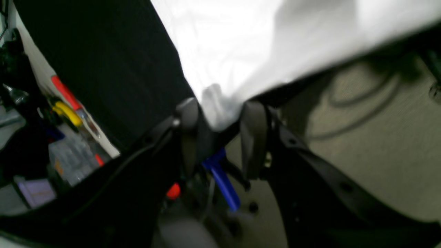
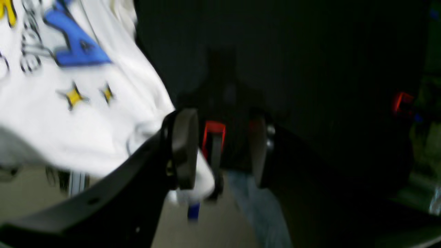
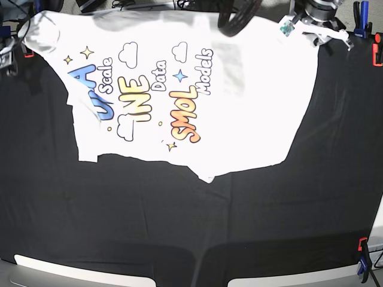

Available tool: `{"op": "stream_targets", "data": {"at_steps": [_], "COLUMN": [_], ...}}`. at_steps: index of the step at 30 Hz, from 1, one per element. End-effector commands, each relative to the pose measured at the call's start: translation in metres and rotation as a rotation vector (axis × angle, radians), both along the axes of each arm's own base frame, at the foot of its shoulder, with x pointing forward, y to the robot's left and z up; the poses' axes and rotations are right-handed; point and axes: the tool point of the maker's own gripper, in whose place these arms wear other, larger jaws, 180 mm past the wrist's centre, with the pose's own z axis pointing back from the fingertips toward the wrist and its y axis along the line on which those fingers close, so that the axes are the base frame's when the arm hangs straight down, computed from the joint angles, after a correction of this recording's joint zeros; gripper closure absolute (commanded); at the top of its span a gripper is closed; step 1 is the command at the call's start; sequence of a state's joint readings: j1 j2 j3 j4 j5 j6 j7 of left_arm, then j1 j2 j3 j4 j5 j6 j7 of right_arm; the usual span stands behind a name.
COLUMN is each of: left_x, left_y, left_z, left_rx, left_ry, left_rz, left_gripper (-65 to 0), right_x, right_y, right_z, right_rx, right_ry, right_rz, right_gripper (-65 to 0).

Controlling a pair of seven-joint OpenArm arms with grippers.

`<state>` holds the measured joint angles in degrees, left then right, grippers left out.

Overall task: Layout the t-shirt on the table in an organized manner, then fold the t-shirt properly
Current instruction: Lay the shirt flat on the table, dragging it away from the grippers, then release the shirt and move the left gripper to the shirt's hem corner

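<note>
White t-shirt lies spread print-up on the table.

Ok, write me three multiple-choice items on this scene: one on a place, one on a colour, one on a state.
1. In the base view, where on the table does the shirt lie?
A. along the bottom edge
B. along the top edge
C. in the bottom right corner

2. What colour is the word SMOL on the shirt?
A. green
B. purple
C. orange

3. How does the shirt lie?
A. spread out, print up
B. folded in half, print hidden
C. rolled into a ball

Key:
1 B: the shirt reaches the top of the base view, with bare black table below it.
2 C: the letters are orange, shading to yellow.
3 A: the whole print can be read and the cloth lies mostly flat.
</note>
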<state>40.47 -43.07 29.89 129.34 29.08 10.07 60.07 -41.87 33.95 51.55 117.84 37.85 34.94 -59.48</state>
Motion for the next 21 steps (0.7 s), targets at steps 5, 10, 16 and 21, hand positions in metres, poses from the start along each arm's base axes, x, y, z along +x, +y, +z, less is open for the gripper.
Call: {"op": "stream_targets", "data": {"at_steps": [5, 10, 16, 21], "left_x": [0.030, 0.073, 0.126, 0.165], "left_y": [-0.026, -0.036, -0.054, -0.062], "left_z": [0.041, 0.068, 0.100, 0.128], "left_rx": [-0.118, -0.165, -0.324, -0.370], "left_ry": [-0.176, -0.350, -0.462, -0.597], "left_rz": [-0.064, -0.099, -0.104, -0.159], "left_gripper": [-19.9, -19.8, -19.8, -19.8], "right_x": [0.039, 0.070, 0.097, 0.101], "right_y": [0.009, 0.017, 0.024, 0.027], "right_z": [0.036, 0.065, 0.098, 0.097], "right_rx": [0.022, 0.076, 0.134, 0.173], "right_ry": [-0.233, -0.389, -0.562, -0.603], "right_rz": [0.056, 0.059, 0.053, 0.025], "right_gripper": [-23.9, -23.9, -23.9, -23.9]}}
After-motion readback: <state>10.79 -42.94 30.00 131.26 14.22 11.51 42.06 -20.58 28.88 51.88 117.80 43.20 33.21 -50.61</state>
